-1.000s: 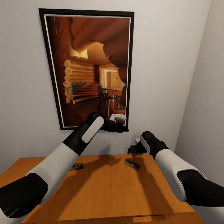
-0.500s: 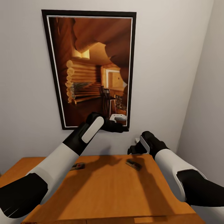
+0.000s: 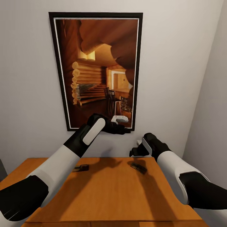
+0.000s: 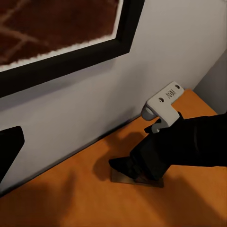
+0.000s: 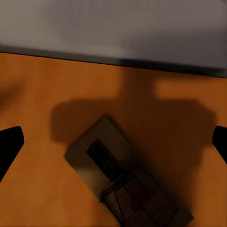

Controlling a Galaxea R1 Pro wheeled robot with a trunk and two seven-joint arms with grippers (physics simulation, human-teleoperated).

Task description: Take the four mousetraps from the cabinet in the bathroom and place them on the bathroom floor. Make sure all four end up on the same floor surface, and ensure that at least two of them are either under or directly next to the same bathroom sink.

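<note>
Two mousetraps lie on the flat orange-brown top of the cabinet [image 3: 107, 192], near the back wall. The left mousetrap [image 3: 81, 168] sits half behind my left forearm. The right mousetrap [image 3: 138, 167] lies just below and in front of my right gripper [image 3: 134, 153]. The right wrist view shows this mousetrap [image 5: 127, 179] close up, lying diagonally, and the right gripper [image 5: 113, 142] open above it with nothing held. My left gripper [image 3: 124, 129] hangs higher, in front of the picture frame, and looks open. The left wrist view shows the right gripper [image 4: 125, 165] over that mousetrap [image 4: 137, 178].
A large black-framed picture [image 3: 97, 69] of a log interior hangs on the white wall behind the cabinet. A side wall [image 3: 211, 104] closes the corner at the cabinet's right end. The cabinet top stretches bare toward me.
The whole view has shifted: the picture and cabinet slid right and slightly down in the frame, so the camera moved. Both arms hold the same pose.
</note>
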